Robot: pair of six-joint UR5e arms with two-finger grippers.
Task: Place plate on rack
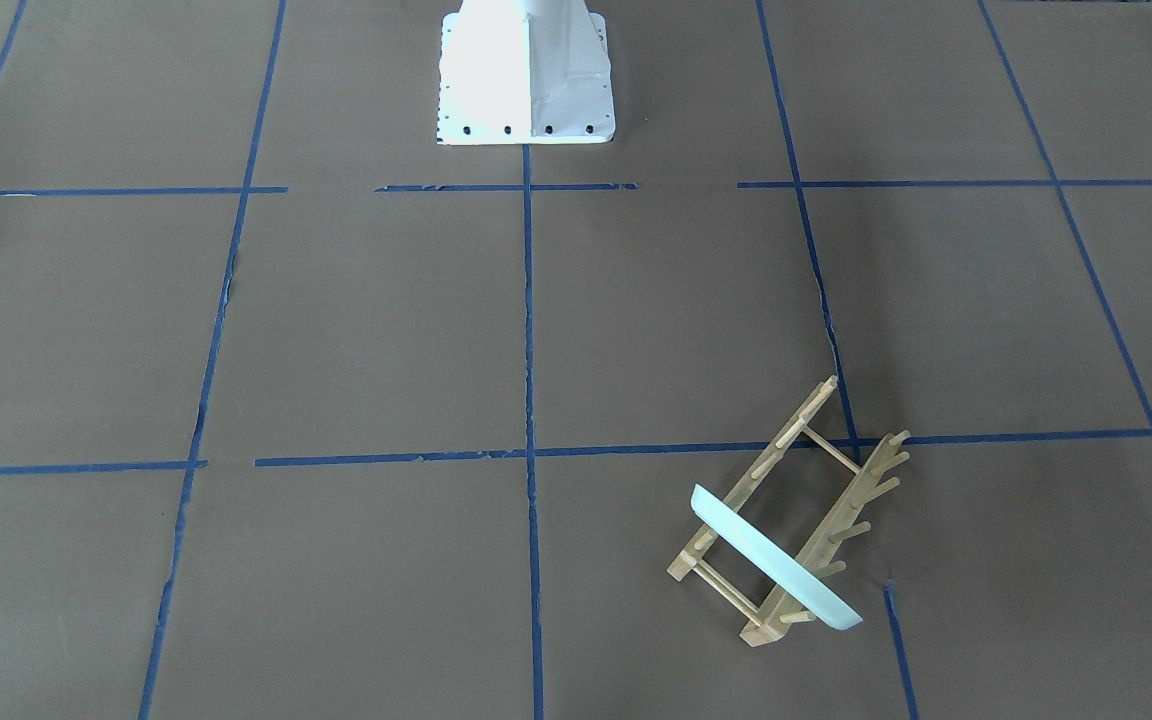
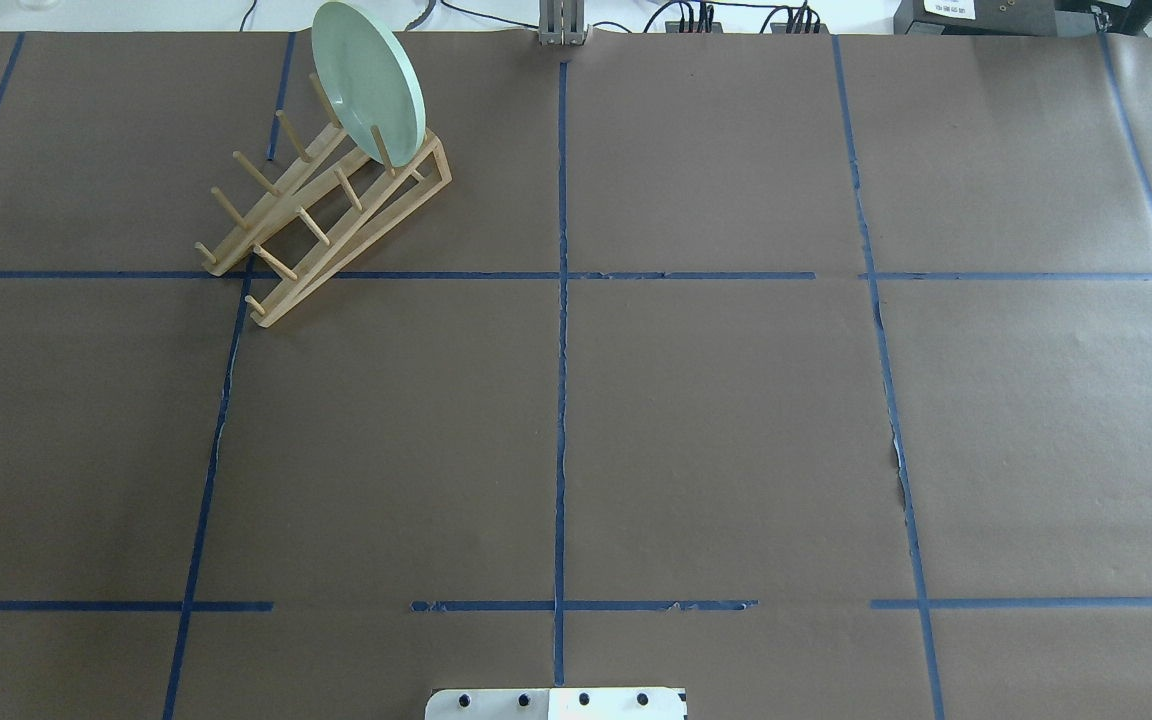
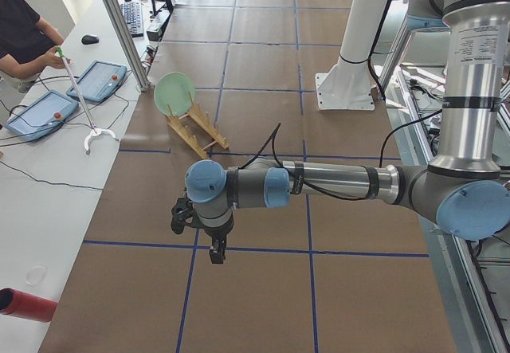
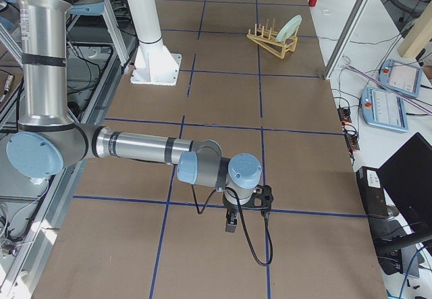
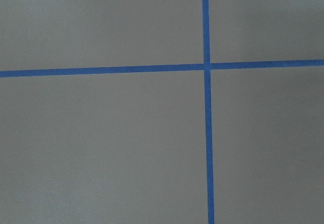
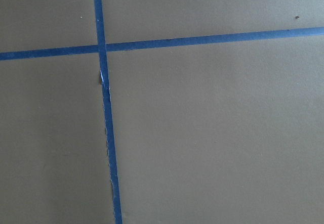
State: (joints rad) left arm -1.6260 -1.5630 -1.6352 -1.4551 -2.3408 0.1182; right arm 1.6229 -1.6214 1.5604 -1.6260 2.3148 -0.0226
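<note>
The pale mint-green plate (image 1: 771, 560) stands on edge between the pegs at one end of the light-wood rack (image 1: 816, 500), leaning slightly. Both also show in the overhead view, the plate (image 2: 366, 80) on the rack (image 2: 326, 220) at the far left of the table. My left gripper (image 3: 215, 251) hangs over bare paper far from the rack, seen only in the left side view. My right gripper (image 4: 230, 225) hangs over the table's other end, seen only in the right side view. I cannot tell whether either is open or shut. Both wrist views show only brown paper and blue tape.
The white robot base (image 1: 526, 70) stands at the table's near middle edge. An operator (image 3: 20, 38) holds a white stick beside the table, near tablets (image 3: 96, 78). A red cylinder (image 3: 24, 303) lies on the side bench.
</note>
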